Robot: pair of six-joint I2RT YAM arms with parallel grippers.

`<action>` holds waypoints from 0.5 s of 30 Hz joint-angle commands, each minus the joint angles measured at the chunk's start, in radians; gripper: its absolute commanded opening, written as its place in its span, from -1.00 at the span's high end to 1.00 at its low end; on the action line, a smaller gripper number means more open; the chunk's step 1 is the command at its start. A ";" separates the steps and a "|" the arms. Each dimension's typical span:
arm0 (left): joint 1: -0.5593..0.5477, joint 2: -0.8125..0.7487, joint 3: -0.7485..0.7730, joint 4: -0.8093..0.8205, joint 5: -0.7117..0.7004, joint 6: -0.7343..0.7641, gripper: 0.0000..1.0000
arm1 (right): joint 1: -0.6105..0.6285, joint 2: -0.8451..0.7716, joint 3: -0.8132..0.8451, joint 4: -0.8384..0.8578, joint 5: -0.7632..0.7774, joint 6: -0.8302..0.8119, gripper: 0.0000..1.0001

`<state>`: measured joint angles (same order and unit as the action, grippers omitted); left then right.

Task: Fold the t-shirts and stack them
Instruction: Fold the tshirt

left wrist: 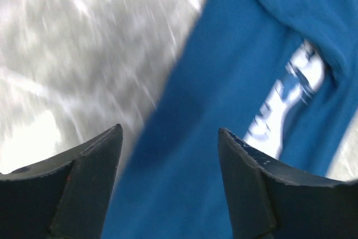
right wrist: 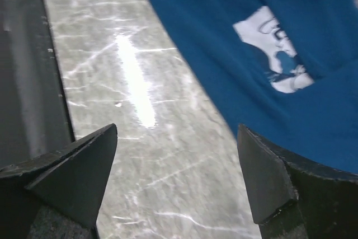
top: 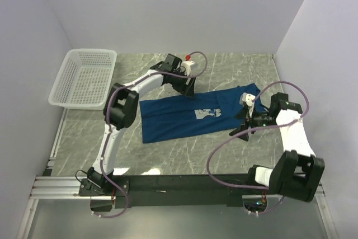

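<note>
I see the shirt (top: 196, 115) folded lengthwise into a long strip mid-table (top: 168, 150), print up. My left gripper (top: 188, 89) hangs open over its far edge and my right gripper (top: 241, 129) open by its near corner. Both are empty, set to pinch edges for a fold.

Plain pale walls (top: 168, 9) enclose a grey marble-patterned table (top: 184, 149).
</note>
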<state>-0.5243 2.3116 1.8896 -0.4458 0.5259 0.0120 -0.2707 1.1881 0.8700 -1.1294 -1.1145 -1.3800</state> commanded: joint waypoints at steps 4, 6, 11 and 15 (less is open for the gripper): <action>-0.036 0.196 0.279 -0.091 0.013 0.052 -0.44 | -0.082 0.106 0.053 -0.234 -0.120 -0.298 -0.83; -0.042 0.215 0.301 -0.085 0.005 0.049 -0.45 | -0.104 0.142 0.066 -0.300 -0.126 -0.373 -0.82; -0.049 0.258 0.333 -0.090 0.080 0.039 -0.40 | -0.130 0.179 0.064 -0.313 -0.130 -0.390 -0.80; -0.059 0.266 0.321 -0.088 0.143 0.029 -0.28 | -0.133 0.176 0.069 -0.314 -0.130 -0.381 -0.79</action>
<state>-0.5701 2.5500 2.1998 -0.4969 0.5999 0.0410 -0.3973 1.3655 0.9028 -1.3201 -1.2045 -1.7172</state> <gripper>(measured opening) 0.654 0.897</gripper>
